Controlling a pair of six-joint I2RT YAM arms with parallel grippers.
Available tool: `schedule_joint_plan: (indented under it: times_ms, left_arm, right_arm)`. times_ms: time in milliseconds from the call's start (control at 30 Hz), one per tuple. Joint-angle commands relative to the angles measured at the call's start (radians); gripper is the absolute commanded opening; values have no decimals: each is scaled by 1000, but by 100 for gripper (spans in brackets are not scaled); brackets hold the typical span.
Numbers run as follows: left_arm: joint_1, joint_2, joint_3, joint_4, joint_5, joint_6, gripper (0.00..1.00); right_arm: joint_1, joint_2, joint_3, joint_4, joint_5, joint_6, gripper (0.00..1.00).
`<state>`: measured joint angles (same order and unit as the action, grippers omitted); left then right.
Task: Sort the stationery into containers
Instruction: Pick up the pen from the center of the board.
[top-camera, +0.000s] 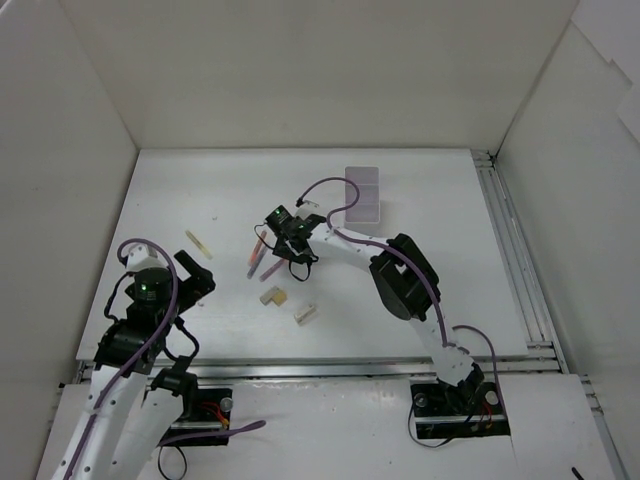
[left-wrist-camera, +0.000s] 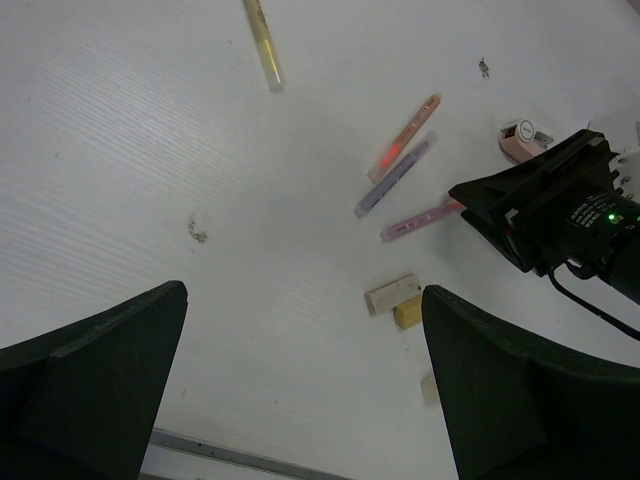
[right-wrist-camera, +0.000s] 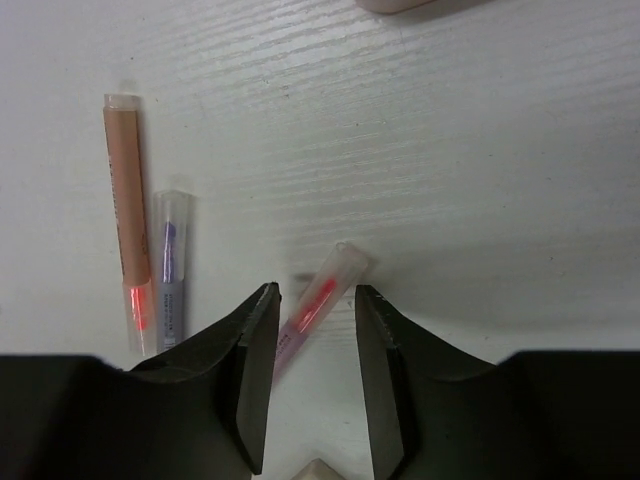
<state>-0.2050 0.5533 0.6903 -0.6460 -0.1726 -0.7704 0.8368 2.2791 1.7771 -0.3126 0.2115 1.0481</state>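
Near-left of box (top-camera: 363, 193), on counter (top-camera: 200, 190): right end effector (right-wrist-camera: 316, 296) straddling pink pen (right-wrist-camera: 338, 272), jaws narrowly apart, nothing held. Pen skewed between jaws; advise squaring wrist, lowering fully, closing mid-barrel. Left end effector (left-wrist-camera: 303, 300) wide, far left of box.

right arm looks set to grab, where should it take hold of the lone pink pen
Mid-barrel, from straight above, closing across its thin width. The pink pen lies flat and slanted, apart from the orange pen and purple pen, so both long sides are free. The open right gripper straddles it; a slight wrist turn to square with the barrel may help.
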Motion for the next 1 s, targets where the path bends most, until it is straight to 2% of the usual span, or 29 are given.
schedule_joint_plan:
  times_ms: [0, 233, 433, 500, 600, 633, 833, 933, 967]
  left_arm:
    - [-5, -3, 11, 46, -7, 5, 100]
    - [-5, -29, 5, 40, -19, 0, 100]
    - [-5, -52, -2, 37, -21, -4, 100]
    - [-5, -55, -5, 36, -22, -7, 100]
    - [-5, -64, -8, 37, -25, -7, 100]
    - [-5, -67, -9, 37, -27, -6, 100]
    - [-5, -40, 1, 37, -30, -6, 100]
    - [-5, -21, 9, 31, -39, -10, 100]
    - [-5, -16, 11, 28, -42, -15, 100]
  right_arm:
    - [-14, 3, 35, -60, 23, 23, 32]
    - [-30, 33, 67, -112, 11, 9, 32]
    - [-42, 43, 71, -144, 11, -10, 15]
    - [-42, 36, 61, -149, 19, -10, 13]
    - [-42, 20, 65, -149, 35, -31, 0]
    - [-41, 19, 71, -149, 38, -43, 0]
    - [-16, -49, 142, -90, 153, -327, 0]
    - [-8, -169, 46, 79, 152, -460, 0]
    - [-10, -197, 13, 187, 141, -483, 0]
